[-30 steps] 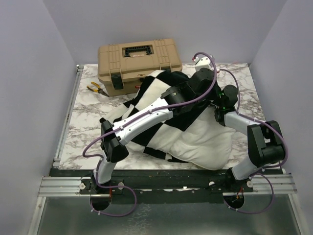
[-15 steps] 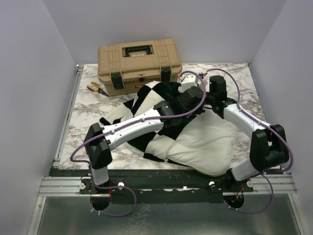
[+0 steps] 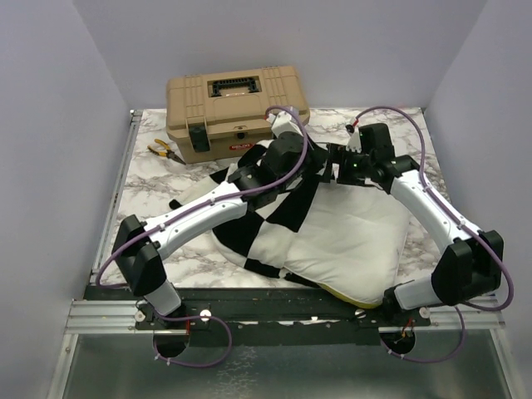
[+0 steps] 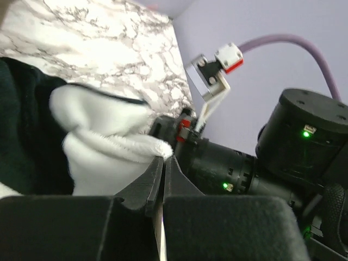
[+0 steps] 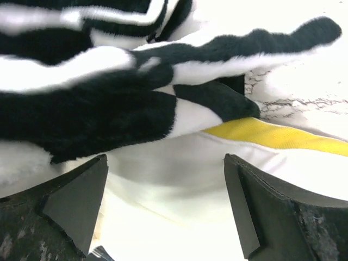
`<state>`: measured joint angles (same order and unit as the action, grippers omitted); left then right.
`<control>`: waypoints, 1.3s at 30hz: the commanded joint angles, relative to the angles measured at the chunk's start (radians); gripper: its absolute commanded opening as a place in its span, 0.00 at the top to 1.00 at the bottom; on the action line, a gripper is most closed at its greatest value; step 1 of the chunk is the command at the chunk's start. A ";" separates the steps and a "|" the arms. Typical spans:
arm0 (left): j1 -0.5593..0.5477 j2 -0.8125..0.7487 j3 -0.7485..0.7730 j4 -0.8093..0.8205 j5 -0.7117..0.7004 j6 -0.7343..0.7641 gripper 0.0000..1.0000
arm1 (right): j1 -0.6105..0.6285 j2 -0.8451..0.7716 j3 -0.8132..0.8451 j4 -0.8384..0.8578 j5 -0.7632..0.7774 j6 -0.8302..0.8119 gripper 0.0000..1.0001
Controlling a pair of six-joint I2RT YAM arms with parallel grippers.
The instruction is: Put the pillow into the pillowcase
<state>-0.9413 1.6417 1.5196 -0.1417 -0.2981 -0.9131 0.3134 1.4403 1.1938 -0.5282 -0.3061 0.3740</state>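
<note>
The white pillow [image 3: 353, 237] lies flat on the marble table, its yellow edge strip [image 5: 272, 133] showing in the right wrist view. The black and cream checkered pillowcase [image 3: 278, 212] covers the pillow's left part. My left gripper [image 3: 309, 170] is at the pillowcase's far edge and shut [image 4: 163, 156], pinching a fold of its cream fleece [image 4: 109, 144]. My right gripper [image 3: 332, 160] faces it from the right and is open wide [image 5: 166, 182]. Bare white pillow [image 5: 163, 185] lies between its fingers, and the pillowcase [image 5: 98, 109] hangs just above them.
A tan toolbox [image 3: 237, 106] stands at the back left, close behind the left wrist. Yellow-handled pliers [image 3: 166, 150] lie on the marble to its left. Grey walls enclose the table on three sides. A metal rail [image 3: 112, 208] runs along the left edge.
The right gripper has gone from shut to wide open and turned and come down lower. The left arm moved left with the pillowcase edge. The pillow has settled flatter.
</note>
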 commanded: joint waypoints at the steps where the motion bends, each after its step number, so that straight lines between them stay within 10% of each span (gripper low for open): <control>1: 0.019 -0.115 -0.105 0.250 -0.058 0.024 1.00 | 0.007 -0.061 0.040 -0.137 0.064 -0.088 0.08; 18: 0.023 0.117 0.063 0.191 0.152 0.079 1.00 | 0.006 -0.323 -0.028 -0.324 0.320 -0.037 0.08; 22: 0.023 0.163 0.159 0.005 0.180 0.153 0.38 | 0.006 -0.330 -0.011 -0.364 0.254 -0.041 0.08; 26: 0.022 0.066 0.079 -0.105 0.072 0.237 0.05 | 0.006 -0.346 -0.042 -0.349 0.143 -0.027 0.03; 39: -0.168 -0.292 -0.337 -0.599 -0.119 0.175 0.01 | 0.006 -0.287 -0.194 -0.320 -0.152 0.033 0.00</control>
<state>-0.9882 1.3659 1.2694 -0.5014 -0.3164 -0.6754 0.3153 1.1278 1.0195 -0.8516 -0.3286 0.3855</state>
